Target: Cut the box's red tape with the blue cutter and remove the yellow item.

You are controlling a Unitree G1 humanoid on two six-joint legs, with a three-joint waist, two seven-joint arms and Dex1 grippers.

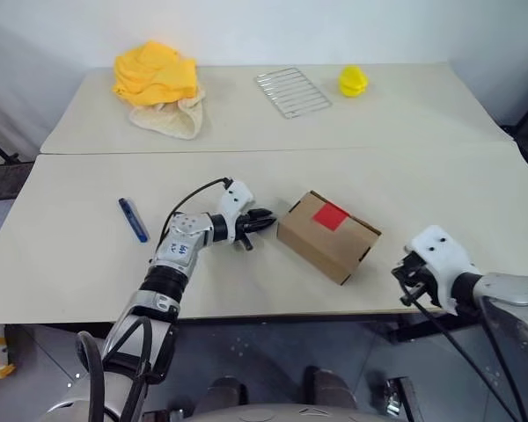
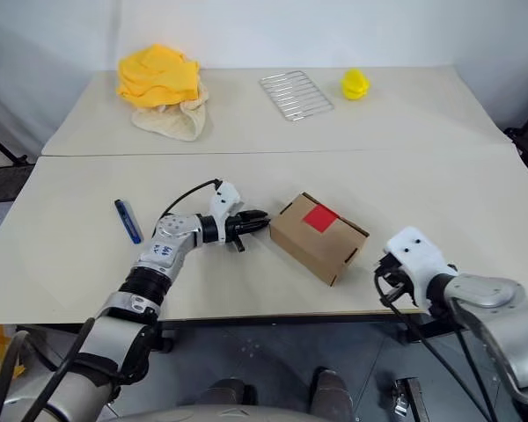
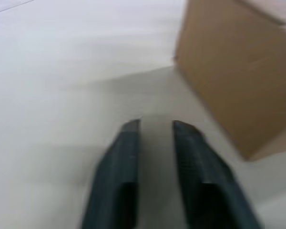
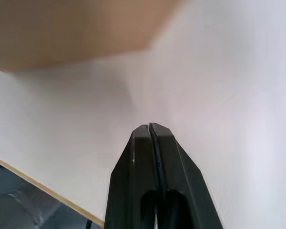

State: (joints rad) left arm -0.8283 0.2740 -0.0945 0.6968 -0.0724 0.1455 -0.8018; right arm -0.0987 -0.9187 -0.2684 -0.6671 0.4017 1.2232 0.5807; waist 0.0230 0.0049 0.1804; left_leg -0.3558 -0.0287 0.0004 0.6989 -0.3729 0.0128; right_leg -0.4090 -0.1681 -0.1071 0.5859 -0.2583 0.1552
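The brown cardboard box lies closed on the near table, with the red tape square on its top face. The blue cutter lies flat on the table well to the left of the box. My left gripper sits just left of the box, pointing at its side, fingers open a little with nothing between them. By the table's front edge, right of the box, my right gripper is shut and empty. The yellow item is in view.
On the far table lie a yellow cloth heap over a cream cloth, a wire rack and a small lemon-yellow ridged object. A seam separates the two tables.
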